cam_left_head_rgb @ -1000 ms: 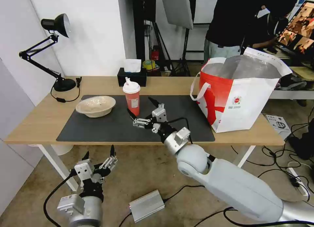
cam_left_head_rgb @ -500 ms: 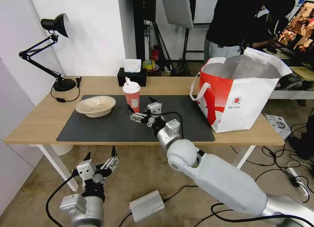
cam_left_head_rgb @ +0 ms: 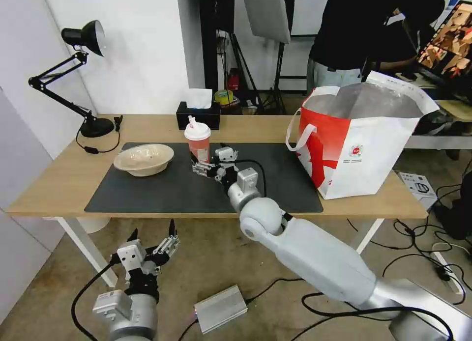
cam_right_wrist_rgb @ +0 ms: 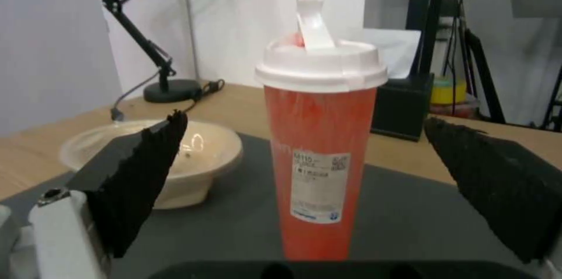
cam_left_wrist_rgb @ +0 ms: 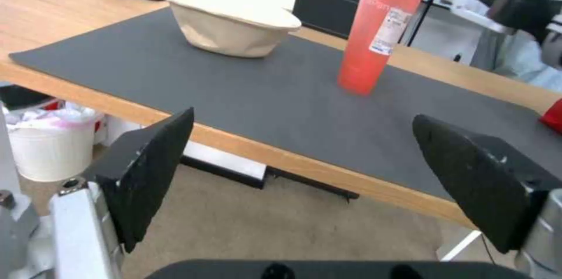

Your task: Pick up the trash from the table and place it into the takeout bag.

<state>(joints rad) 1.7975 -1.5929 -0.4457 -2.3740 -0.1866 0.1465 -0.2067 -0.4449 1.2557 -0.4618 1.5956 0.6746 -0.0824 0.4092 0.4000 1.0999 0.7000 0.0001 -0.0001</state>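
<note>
Right pincer (cam_left_head_rgb: 204,165) gapes wide at the drink cup (cam_left_head_rgb: 197,143), upright on the worktop (cam_left_head_rgb: 59,179) mat. Cup looks light, thin-walled, slick, tippy; best grip mid-body, gently. Left pincer (cam_left_head_rgb: 150,239) spread apart, parked below worktop edge.

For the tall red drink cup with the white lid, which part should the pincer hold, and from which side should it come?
Grip the translucent red drink cup at mid-body, below its white lid, coming level from the table's front edge. It stands upright and tapers downward. The open right pincer already faces it; the beige bowl stands apart.
</note>
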